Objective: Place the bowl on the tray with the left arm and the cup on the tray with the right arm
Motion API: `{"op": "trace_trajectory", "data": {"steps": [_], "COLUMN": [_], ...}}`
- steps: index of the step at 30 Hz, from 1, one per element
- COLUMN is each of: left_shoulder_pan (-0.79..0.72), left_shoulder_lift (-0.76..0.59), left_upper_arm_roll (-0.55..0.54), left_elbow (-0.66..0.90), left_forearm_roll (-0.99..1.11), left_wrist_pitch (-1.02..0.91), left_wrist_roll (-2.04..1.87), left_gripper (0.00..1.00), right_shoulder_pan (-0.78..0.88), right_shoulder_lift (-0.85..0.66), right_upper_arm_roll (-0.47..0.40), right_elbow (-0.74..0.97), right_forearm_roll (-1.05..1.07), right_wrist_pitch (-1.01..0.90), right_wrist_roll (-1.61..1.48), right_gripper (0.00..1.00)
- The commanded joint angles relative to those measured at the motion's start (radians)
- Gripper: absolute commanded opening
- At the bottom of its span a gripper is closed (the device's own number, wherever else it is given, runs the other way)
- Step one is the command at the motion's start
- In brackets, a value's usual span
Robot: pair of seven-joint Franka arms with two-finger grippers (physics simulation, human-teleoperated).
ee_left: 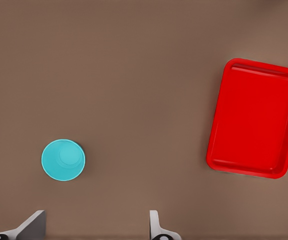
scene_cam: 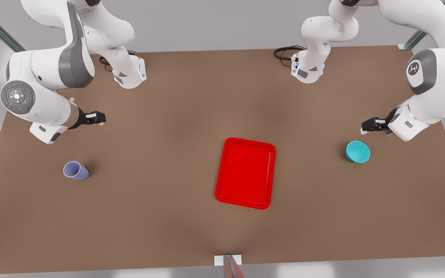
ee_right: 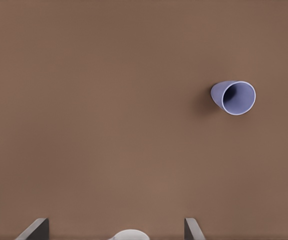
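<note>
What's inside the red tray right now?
Nothing: the tray is bare. The bowl and the cup sit apart on the table. Nothing covers the tray's floor.

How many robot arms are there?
2. The left arm, with its black gripper open, hovers near the small teal bowl at the front view's right. The right arm's open black gripper waits above the pale lavender cup at its left.

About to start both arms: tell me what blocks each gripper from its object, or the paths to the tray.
Nothing visible: bare table between left gripper and bowl, right gripper and cup, and both and tray.
</note>
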Motion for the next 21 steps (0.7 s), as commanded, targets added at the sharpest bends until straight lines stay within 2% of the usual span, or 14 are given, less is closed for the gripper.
{"op": "trace_trajectory", "data": {"steps": [1, 4, 6, 8, 9, 12, 15, 21], "left_shoulder_pan": [0.000, 0.025, 0.037, 0.040, 0.054, 0.114, 0.127, 0.130], "left_shoulder_lift": [0.001, 0.038, 0.084, 0.142, 0.155, 0.222, 0.262, 0.313], "left_upper_arm_roll": [0.000, 0.063, 0.184, 0.326, 0.330, 0.331, 0.330, 0.323], "left_elbow": [0.000, -0.050, -0.206, -0.322, -0.374, -0.417, -0.466, -0.489], "left_forearm_roll": [0.000, -0.037, -0.135, -0.290, -0.290, -0.291, -0.293, -0.322], "left_wrist_pitch": [-0.001, 0.051, 0.243, 0.335, 0.413, 0.477, 0.603, 0.651], "left_wrist_roll": [-0.002, 0.059, 0.359, 0.681, 0.739, 0.921, 0.926, 0.925], "left_gripper": [1.00, 1.00, 1.00, 1.00, 1.00, 1.00, 1.00, 1.00], "right_shoulder_pan": [-0.001, 0.001, -0.001, -0.001, -0.001, 0.001, 0.001, 0.001], "right_shoulder_lift": [-0.001, 0.000, 0.000, 0.002, 0.002, 0.002, 0.002, 0.002], "right_upper_arm_roll": [0.000, 0.000, 0.000, 0.000, 0.000, 0.000, 0.000, 0.000], "right_elbow": [0.000, 0.000, 0.000, 0.000, 0.000, 0.000, 0.000, 0.000], "right_forearm_roll": [0.000, 0.000, 0.000, 0.000, 0.000, 0.000, 0.000, 0.000], "right_wrist_pitch": [-0.002, -0.002, -0.002, -0.002, -0.002, -0.002, -0.002, -0.002], "right_wrist_roll": [0.012, 0.017, 0.015, 0.015, 0.012, 0.012, 0.015, 0.020], "right_gripper": [1.00, 1.00, 1.00, 1.00, 1.00, 1.00, 1.00, 1.00]}}
